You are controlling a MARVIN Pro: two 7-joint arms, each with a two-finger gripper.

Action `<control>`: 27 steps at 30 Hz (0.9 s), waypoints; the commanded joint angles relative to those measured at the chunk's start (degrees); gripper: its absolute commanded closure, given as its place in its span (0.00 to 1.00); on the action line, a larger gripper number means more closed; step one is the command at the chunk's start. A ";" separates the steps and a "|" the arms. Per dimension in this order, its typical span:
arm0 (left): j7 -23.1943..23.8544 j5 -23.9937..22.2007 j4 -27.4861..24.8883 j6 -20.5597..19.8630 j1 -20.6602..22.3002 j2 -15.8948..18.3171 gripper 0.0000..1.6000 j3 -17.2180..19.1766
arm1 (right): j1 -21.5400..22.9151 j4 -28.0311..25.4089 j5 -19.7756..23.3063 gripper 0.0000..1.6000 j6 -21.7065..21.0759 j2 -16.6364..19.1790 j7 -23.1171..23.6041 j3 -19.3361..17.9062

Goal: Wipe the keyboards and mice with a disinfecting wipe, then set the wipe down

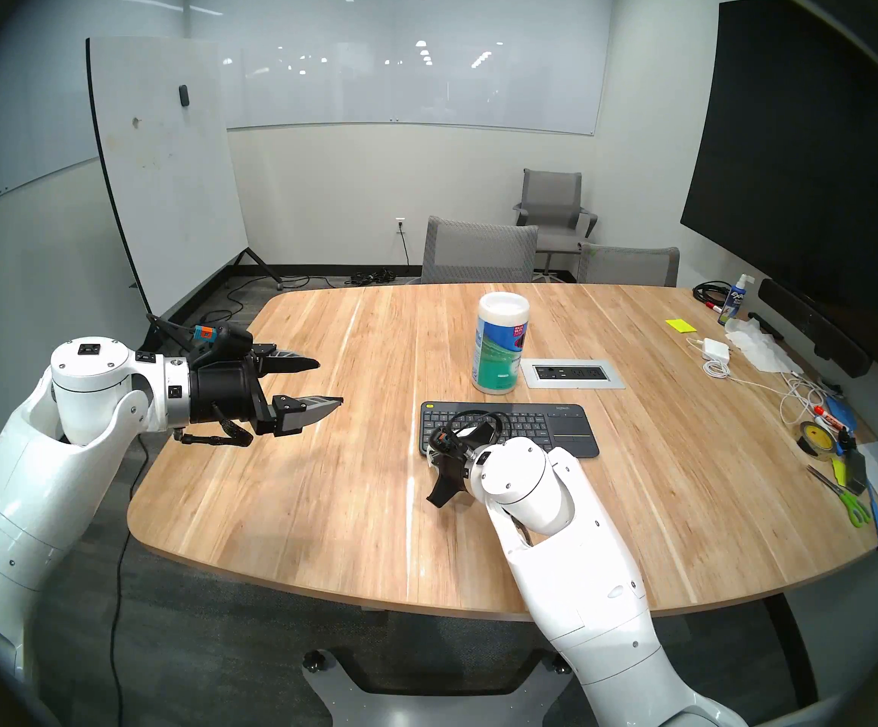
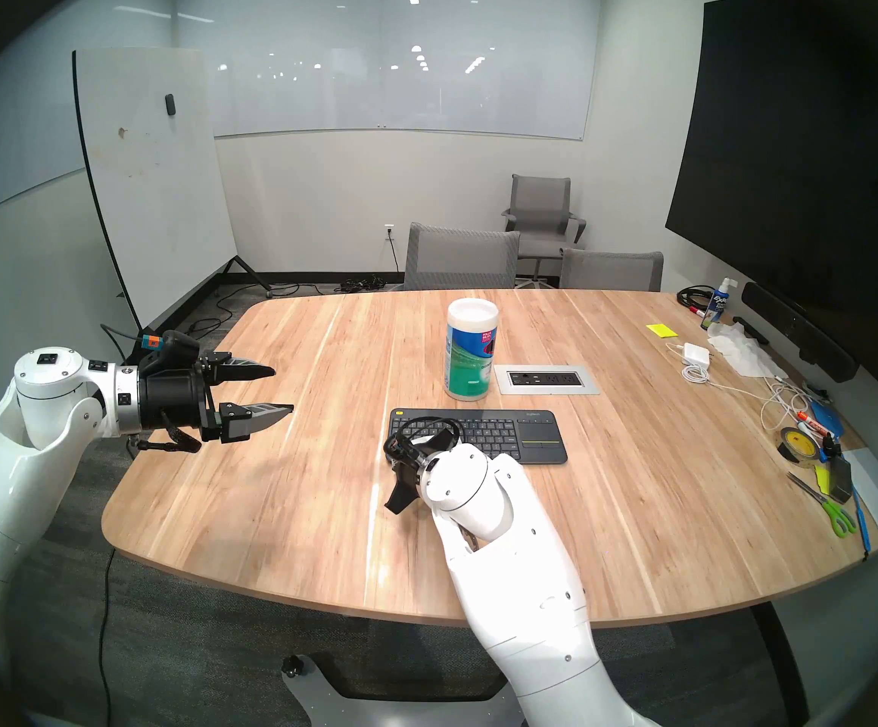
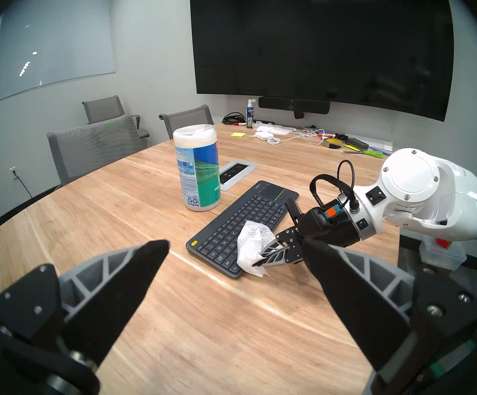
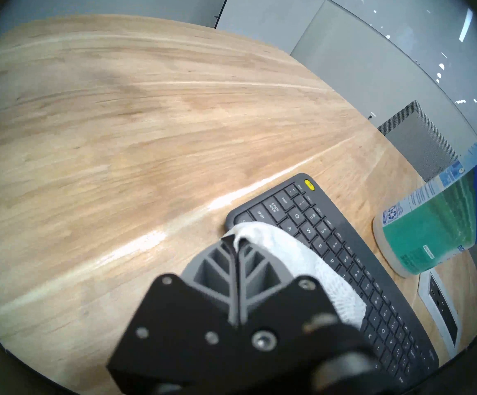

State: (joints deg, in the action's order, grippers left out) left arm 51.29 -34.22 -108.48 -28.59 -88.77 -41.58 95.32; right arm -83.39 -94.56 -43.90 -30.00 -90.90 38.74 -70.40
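Looking from the head, I see my left gripper (image 1: 324,385) spread wide over the table (image 1: 321,500), away from the keyboard (image 1: 557,421). From my left wrist, my right gripper (image 3: 256,262) pinches the wipe (image 3: 250,243) on the keyboard's near left corner. My right wrist shows the same pinch.

- In both head views the right arm covers the right pincer (image 3: 256,263), the wipe (image 3: 250,244) and the near left keys of the keyboard (image 1: 547,421).
- The right wrist view cuts off the canister (image 4: 442,223) at its right edge; the worktop (image 4: 117,129) is blurred there.
- No mouse can be made out.
- The canister's label print is too small to read.
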 commanded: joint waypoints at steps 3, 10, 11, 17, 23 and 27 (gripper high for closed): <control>0.00 -0.38 -0.38 0.10 0.37 -0.11 0.00 0.60 | 4.08 2.07 1.32 1.00 -1.86 -2.05 -3.61 1.73; 0.00 -0.38 -0.37 0.11 0.37 -0.10 0.00 0.59 | 6.03 5.06 2.12 1.00 -2.70 -2.93 -6.63 2.16; 0.00 -0.38 -0.37 0.11 0.38 -0.10 0.00 0.59 | 6.34 5.50 2.25 1.00 -2.92 -3.10 -7.06 2.22; 0.00 -0.38 -0.37 0.11 0.38 -0.08 0.00 0.57 | 7.42 6.73 3.03 1.00 -3.68 -3.53 -9.55 2.86; -0.01 -0.40 -0.37 0.12 0.37 -0.08 0.00 0.58 | 8.69 7.50 3.59 1.00 -4.67 -4.09 -11.30 3.29; -0.02 -0.40 -0.37 0.12 0.37 -0.08 0.00 0.58 | 9.33 8.01 3.91 1.00 -5.28 -4.37 -12.58 3.82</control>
State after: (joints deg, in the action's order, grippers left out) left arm 51.27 -34.23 -108.47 -28.57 -88.76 -41.52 95.31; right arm -76.94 -86.37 -40.64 -34.94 -93.70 28.83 -67.48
